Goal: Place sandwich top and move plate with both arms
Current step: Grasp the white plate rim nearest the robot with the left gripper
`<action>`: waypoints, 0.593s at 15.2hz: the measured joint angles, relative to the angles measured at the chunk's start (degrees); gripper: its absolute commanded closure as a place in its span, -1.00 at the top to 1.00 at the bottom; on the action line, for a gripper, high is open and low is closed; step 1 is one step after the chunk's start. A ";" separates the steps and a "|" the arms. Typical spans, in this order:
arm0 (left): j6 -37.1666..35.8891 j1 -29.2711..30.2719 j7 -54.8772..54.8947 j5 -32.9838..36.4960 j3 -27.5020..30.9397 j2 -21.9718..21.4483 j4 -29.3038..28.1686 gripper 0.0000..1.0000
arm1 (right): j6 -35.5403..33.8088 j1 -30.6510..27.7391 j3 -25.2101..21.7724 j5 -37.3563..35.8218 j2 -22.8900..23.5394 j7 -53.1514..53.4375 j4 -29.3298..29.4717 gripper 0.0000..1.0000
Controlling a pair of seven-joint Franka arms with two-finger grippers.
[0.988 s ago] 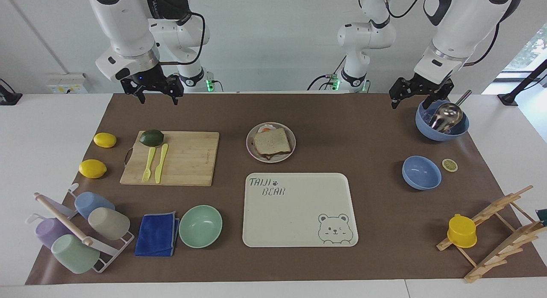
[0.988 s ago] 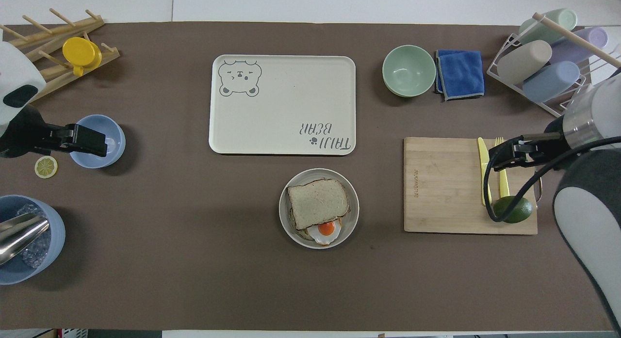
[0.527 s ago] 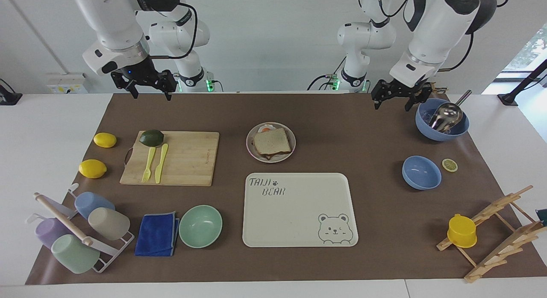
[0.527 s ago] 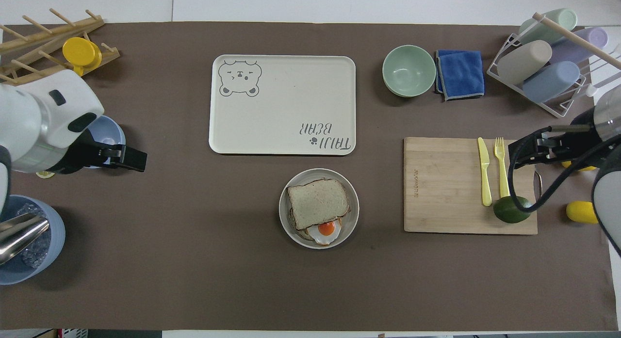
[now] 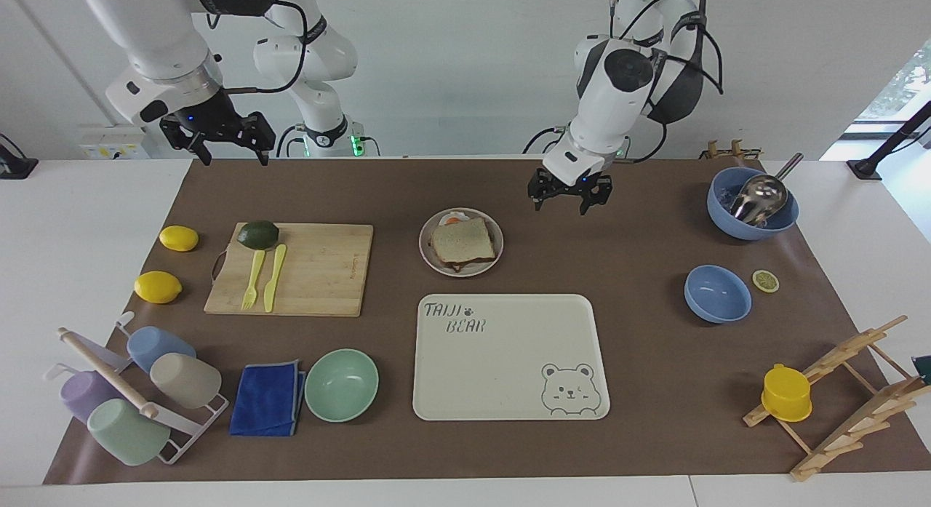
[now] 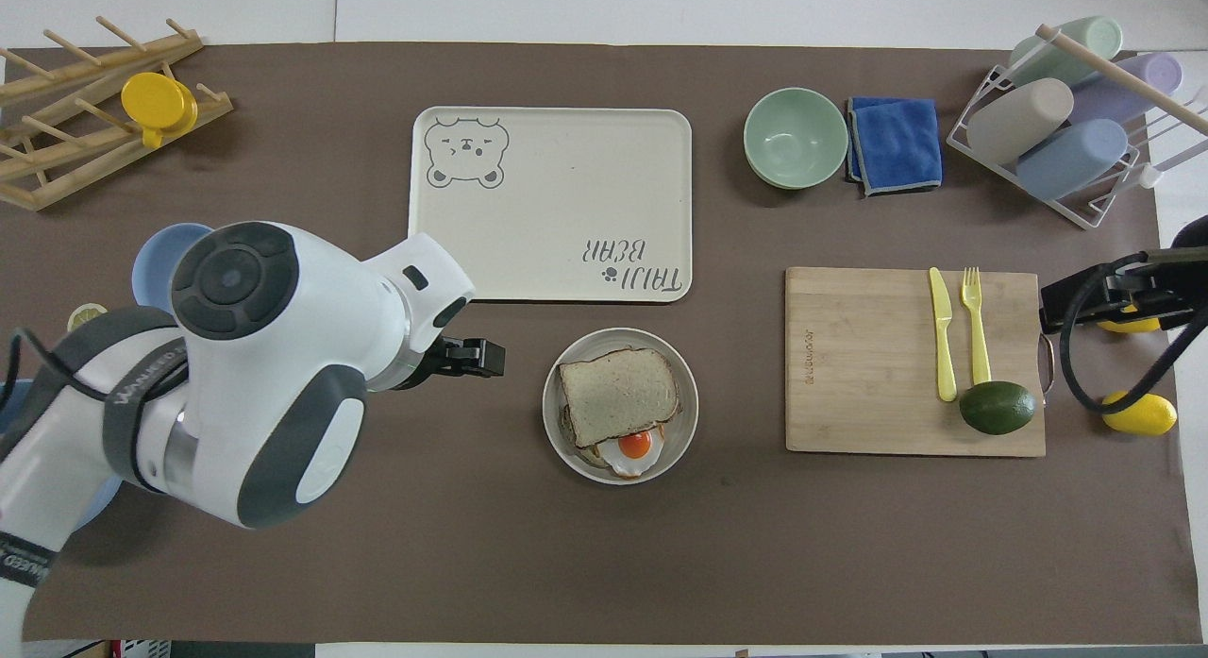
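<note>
Since a second ago the left gripper [image 5: 569, 193] has been swung in from over the ladle bowl's end of the table to hang beside the plate [image 5: 494, 260], while the right gripper [image 5: 221, 139] has been drawn up and away from the board. Both grippers are held apart and empty, as far as can be judged. The top [image 5: 463, 242] is already laid on the egg sandwich on the plate, nearer the robots than the tray [image 5: 509, 376]; it could be knocked askew if the rim is caught too steeply.
</note>
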 measured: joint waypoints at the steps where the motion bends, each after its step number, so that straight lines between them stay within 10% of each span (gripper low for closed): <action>1: 2.44 -0.88 -0.62 0.00 0.00 1.50 -0.88 1.00 | 0.00 0.00 -0.12 0.02 0.00 0.00 0.22 1.00; 9: 13.22 -3.30 -0.93 -0.08 0.09 3.96 -8.23 0.99 | -1.13 -0.05 -1.67 0.06 -0.71 -3.61 0.21 1.00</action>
